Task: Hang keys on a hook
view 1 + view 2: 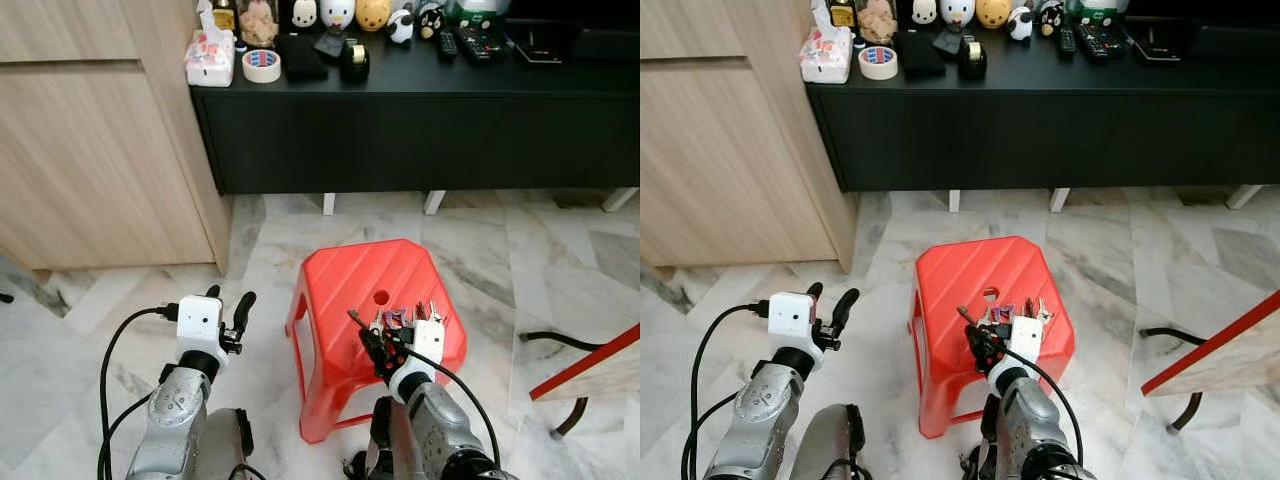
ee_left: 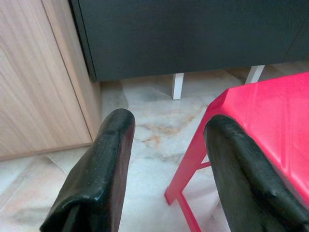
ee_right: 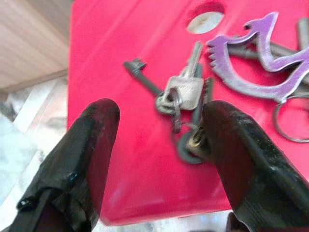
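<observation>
I see the keys (image 3: pixel 186 94) lying in a bunch on top of the red stool (image 1: pixel 350 280), low and right of centre in the head view, just below the round hole (image 3: pixel 205 21) in its seat. A purple fob (image 3: pixel 256 63) lies with them at the upper right of the right wrist picture. My right gripper (image 3: pixel 161 145) is at the stool's near edge with its two black fingers (image 3: pixel 91 145) spread apart around the bunch; one finger touches a ring of the keys, but nothing is clamped. My left gripper (image 1: pixel 228 305) hangs in the lower left of the head view over the marble floor (image 1: pixel 560 260), fingers parted, holding nothing. Along the top, a black cabinet (image 1: pixel 400 130) carries a tissue pack (image 1: pixel 208 55), a tape roll (image 1: pixel 261 65), small figurines (image 1: pixel 338 12) and remotes (image 1: pixel 480 42).
</observation>
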`<state>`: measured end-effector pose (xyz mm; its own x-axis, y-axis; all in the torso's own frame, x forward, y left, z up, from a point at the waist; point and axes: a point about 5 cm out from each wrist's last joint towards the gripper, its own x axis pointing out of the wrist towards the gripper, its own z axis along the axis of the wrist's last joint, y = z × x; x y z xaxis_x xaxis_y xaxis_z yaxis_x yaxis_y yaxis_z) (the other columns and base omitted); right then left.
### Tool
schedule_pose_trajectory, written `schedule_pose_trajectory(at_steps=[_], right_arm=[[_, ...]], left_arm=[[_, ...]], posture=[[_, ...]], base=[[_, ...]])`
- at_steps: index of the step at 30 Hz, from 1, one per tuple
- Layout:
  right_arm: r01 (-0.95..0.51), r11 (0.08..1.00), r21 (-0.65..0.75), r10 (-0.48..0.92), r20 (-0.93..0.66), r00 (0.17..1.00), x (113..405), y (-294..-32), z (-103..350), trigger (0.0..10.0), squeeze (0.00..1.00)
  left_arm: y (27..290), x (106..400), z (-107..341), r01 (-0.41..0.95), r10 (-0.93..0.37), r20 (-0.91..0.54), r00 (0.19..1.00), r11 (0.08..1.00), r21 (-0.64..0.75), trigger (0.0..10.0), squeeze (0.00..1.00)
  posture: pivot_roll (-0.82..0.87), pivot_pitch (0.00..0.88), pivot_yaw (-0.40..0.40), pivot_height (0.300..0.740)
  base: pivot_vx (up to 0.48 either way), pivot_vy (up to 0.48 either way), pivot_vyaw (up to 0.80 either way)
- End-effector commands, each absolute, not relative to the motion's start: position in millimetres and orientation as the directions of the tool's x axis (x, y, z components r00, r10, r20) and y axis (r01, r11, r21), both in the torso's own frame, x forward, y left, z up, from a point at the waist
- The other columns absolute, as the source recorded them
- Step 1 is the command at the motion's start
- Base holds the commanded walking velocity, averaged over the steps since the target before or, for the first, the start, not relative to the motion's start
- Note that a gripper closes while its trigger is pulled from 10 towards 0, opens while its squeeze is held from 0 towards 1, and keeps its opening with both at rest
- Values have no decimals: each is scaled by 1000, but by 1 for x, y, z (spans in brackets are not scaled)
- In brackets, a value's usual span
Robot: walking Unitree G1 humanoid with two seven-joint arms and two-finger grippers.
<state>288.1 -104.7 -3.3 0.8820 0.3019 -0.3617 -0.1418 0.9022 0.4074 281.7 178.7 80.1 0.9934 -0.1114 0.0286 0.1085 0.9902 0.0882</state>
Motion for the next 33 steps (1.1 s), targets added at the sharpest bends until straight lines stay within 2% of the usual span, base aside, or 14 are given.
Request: schedule_pose_trajectory(at_steps=[1, 4, 5, 6, 33], right_arm=[[-136, 903, 408, 307, -392, 867, 282, -105, -9, 10000, 0], [-131, 905, 405, 305, -402, 863, 281, -106, -11, 10000, 0], [-132, 908, 398, 304, -409, 860, 281, -106, -12, 3529, 0], [-131, 909, 395, 303, -413, 859, 280, -107, -12, 0, 0], [-140, 899, 415, 317, -397, 861, 285, -103, -8, 0, 0]], left_arm=[[180, 279, 73, 102, -102, -9, 995, 992, 79, 10000, 0], [180, 279, 73, 102, -102, -9, 995, 992, 79, 10000, 0], [180, 279, 73, 103, -102, -10, 995, 992, 79, 10000, 0], [180, 279, 73, 103, -103, -9, 995, 992, 78, 10000, 0], [183, 276, 73, 99, -98, -13, 995, 991, 88, 10000, 0]], posture=[[78, 193, -82, 579], [79, 193, -82, 579], [77, 194, -82, 579], [77, 194, -82, 579], [88, 205, -78, 579]], base=[[0, 0, 0], [0, 0, 0], [0, 0, 0], [0, 0, 0], [0, 0, 0]])
